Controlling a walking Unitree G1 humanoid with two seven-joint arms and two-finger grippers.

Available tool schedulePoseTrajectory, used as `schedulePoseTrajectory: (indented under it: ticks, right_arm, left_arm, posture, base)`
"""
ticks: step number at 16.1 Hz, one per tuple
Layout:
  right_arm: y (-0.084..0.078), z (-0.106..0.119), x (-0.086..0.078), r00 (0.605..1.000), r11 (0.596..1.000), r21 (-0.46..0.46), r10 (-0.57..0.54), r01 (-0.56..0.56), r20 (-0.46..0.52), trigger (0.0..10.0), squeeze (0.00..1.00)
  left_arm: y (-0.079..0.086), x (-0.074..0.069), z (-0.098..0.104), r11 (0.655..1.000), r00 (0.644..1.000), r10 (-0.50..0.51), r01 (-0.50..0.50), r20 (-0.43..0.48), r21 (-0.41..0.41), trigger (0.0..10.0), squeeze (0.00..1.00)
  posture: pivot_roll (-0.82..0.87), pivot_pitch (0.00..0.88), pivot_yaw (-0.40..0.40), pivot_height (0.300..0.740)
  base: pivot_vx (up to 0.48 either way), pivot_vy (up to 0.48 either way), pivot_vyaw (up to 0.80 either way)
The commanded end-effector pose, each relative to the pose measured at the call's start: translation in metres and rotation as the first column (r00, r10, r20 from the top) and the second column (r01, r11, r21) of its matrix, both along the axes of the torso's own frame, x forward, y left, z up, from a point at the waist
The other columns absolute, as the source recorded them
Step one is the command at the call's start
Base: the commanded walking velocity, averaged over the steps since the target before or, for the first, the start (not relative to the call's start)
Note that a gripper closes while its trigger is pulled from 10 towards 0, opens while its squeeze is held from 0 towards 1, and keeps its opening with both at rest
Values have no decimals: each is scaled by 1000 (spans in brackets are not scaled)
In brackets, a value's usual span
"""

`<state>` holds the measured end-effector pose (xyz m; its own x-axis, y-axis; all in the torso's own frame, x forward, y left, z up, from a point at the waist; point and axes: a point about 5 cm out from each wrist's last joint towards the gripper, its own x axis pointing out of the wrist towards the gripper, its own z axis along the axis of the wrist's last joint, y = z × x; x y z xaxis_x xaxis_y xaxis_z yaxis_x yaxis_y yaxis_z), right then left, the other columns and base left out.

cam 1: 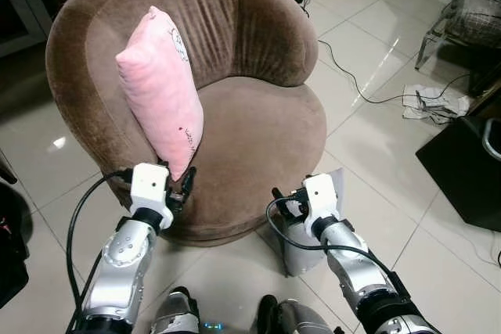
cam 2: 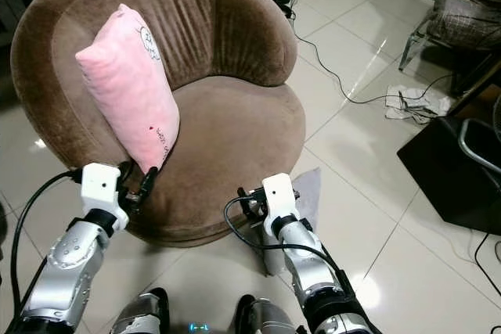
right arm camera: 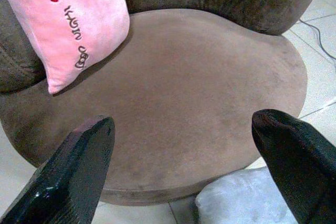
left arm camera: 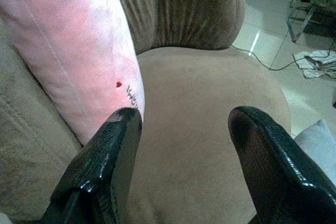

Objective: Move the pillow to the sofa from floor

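Observation:
A pink pillow [cam 1: 160, 91] stands on end on the brown round sofa chair [cam 1: 258, 123], leaning against its left arm and back. Its lower corner rests on the seat edge. My left gripper [cam 1: 185, 185] sits just below that corner, open, with nothing between its fingers [left arm camera: 113, 156]; the pillow [left arm camera: 79, 51] is right beside one finger. My right gripper [cam 1: 283, 199] hovers at the seat's front edge, open and empty, its fingers [right arm camera: 79, 166] spread wide before the seat [right arm camera: 194, 103].
A grey cushion [cam 1: 301, 256] lies on the tiled floor under my right arm, by the chair's base. A black cable [cam 1: 352, 80] runs over the floor to the right. A black box [cam 1: 466, 166] and a chair leg [cam 1: 427, 41] stand at the right.

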<state>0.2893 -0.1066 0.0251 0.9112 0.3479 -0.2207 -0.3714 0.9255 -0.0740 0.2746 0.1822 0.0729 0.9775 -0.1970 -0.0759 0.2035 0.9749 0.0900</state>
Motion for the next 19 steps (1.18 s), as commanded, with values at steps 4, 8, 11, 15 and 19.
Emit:
schedulePoseTrajectory:
  ticks: [4, 8, 11, 15, 19]
  right_arm:
    - [-12, 7, 8, 1000, 1000, -27, -14, 15, 18, 10000, 0]
    - [-11, 8, 7, 1000, 1000, -20, -2, 3, 20, 10000, 0]
    - [-13, 4, 3, 1000, 1000, -29, 9, -9, -1, 10000, 0]
    - [-11, 1, -2, 999, 999, -41, 34, -35, -24, 10000, 0]
    - [-15, -1, -2, 999, 998, -54, 27, -30, -43, 10000, 0]
  left_arm:
    - [-19, 7, 2, 999, 999, -44, 44, 10, -14, 10000, 0]
    - [-24, 10, 3, 999, 999, -34, 34, 4, -37, 10000, 0]
    - [-29, 10, 0, 999, 1000, -21, 21, -10, -35, 10000, 0]
    - [-33, 8, -6, 999, 999, -8, 7, -36, -34, 10000, 0]
    - [-35, 9, -8, 1000, 999, 0, -1, -35, -27, 10000, 0]
  posture:
    - [2, 147, -107, 740]
    - [-10, 156, -112, 740]
    - [-19, 166, -123, 740]
    - [-20, 171, -133, 740]
    - [-25, 170, -138, 740]
  base:
    - [0, -233, 0]
    - [226, -388, 0]
    - [316, -356, 0]
    - [415, -132, 0]
    - [432, 0, 0]
